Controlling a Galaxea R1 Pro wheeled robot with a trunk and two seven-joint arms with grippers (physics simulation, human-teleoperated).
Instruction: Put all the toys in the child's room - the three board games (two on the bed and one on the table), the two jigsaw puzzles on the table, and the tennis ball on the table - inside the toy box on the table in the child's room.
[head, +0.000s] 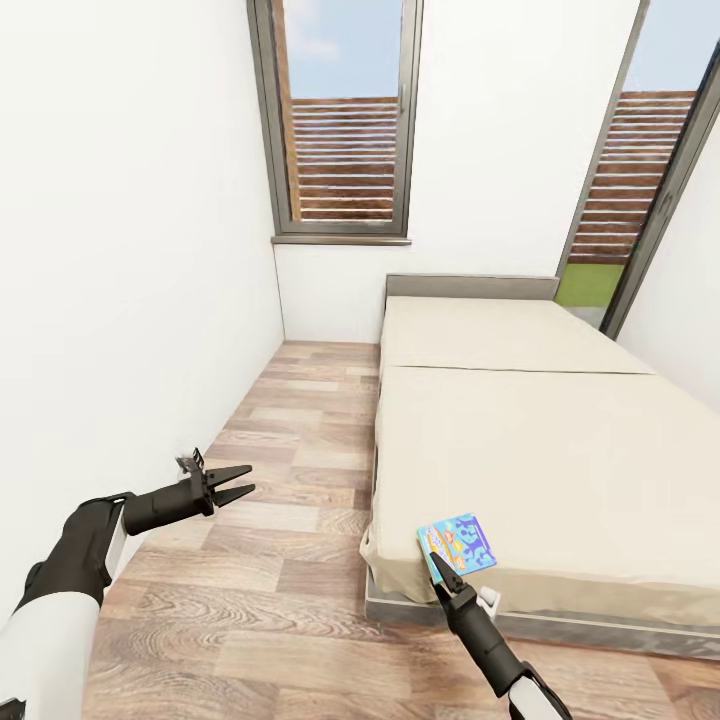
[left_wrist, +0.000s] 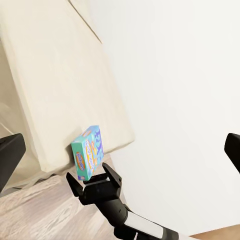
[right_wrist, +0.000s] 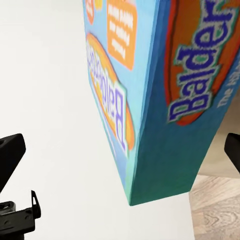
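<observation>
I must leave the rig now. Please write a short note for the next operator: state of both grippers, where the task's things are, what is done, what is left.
Left gripper: open, empty, held over the floor by the wall.
Right gripper: at the blue board game; the fingers look spread around it, so no firm grasp can be confirmed.
The game is at the near corner of the bed, tilted up.
Done: nothing confirmed in the toy box.
Left: secure this game, carry it to the toy box, then collect the other toys.

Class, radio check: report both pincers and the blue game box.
Left pincer open, empty, over floor. Right pincer open around blue board game at bed corner. Nothing obstructing.
</observation>
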